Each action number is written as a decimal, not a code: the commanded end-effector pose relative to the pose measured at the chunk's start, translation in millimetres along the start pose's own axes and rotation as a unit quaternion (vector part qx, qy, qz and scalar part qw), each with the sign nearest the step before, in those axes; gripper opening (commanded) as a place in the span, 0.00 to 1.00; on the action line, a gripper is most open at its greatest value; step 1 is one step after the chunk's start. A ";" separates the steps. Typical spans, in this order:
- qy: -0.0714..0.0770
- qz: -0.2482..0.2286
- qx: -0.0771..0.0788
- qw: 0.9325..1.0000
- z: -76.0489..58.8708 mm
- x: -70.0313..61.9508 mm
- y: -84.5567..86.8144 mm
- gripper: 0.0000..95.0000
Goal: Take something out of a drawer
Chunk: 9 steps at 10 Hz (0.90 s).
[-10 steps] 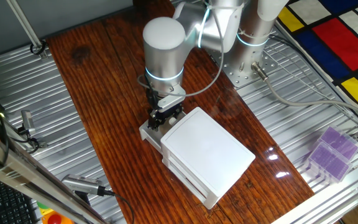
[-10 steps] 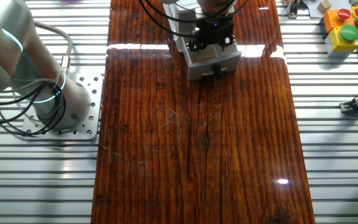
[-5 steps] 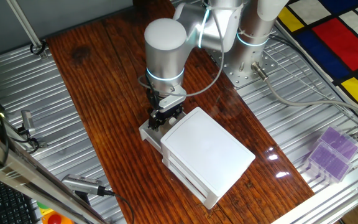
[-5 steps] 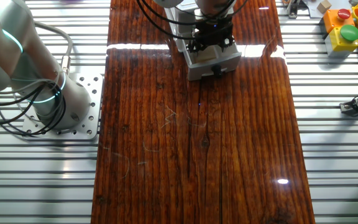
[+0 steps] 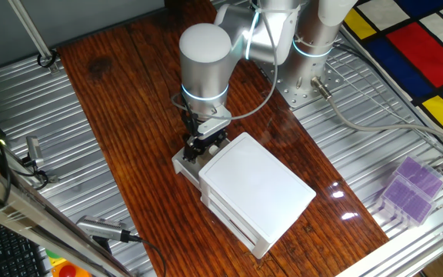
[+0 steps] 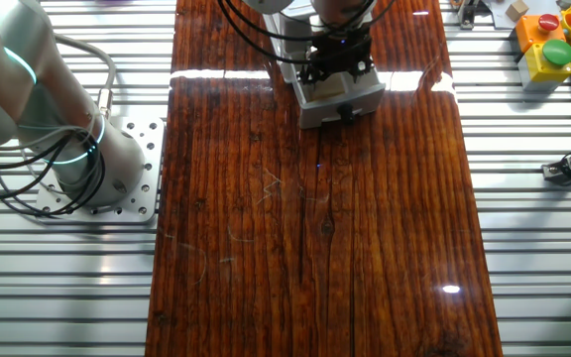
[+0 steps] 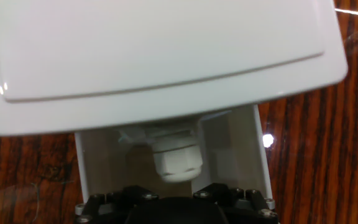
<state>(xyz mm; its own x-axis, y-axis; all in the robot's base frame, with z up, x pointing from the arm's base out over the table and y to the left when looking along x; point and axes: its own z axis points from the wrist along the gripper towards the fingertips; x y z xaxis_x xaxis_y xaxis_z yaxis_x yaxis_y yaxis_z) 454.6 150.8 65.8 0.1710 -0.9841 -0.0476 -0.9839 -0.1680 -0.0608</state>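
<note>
The white two-drawer unit [image 5: 256, 188] stands on the wooden table. Its upper drawer [image 5: 180, 163] is pulled out, with its small knob [image 6: 348, 116] toward the table's middle. My gripper [image 5: 198, 151] reaches down into the open drawer, as the other fixed view [image 6: 337, 77] also shows. In the hand view the drawer's white walls [image 7: 235, 155] frame a pale roundish lump [image 7: 178, 163], which sits just beyond the gripper's black body [image 7: 176, 208]. The fingertips are hidden, so I cannot tell whether they grip the lump.
The arm's base plate [image 5: 306, 86] is bolted at the table's far side. Purple boxes [image 5: 410, 188] lie on the metal rack to the right. A metal tool [image 5: 102, 228] lies at the left front. A coloured toy [image 6: 553, 45] sits off the table's corner.
The arm has shifted only very slightly. The drawer stays pulled out as before and the unit has not moved.
</note>
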 end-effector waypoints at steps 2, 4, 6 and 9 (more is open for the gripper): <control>0.001 -0.001 0.000 1.000 0.2 -0.5 -0.5 1.00; 0.001 0.001 0.002 1.000 3.8 -1.0 0.4 1.00; 0.001 0.005 0.004 1.000 8.3 -1.5 1.6 0.80; -0.001 0.027 0.005 1.000 7.4 -1.4 1.4 0.00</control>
<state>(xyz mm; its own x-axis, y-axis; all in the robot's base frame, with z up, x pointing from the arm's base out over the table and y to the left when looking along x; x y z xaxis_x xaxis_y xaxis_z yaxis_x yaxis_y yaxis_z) 454.6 152.4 57.8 0.1217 -0.9912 -0.0518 -0.9904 -0.1178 -0.0726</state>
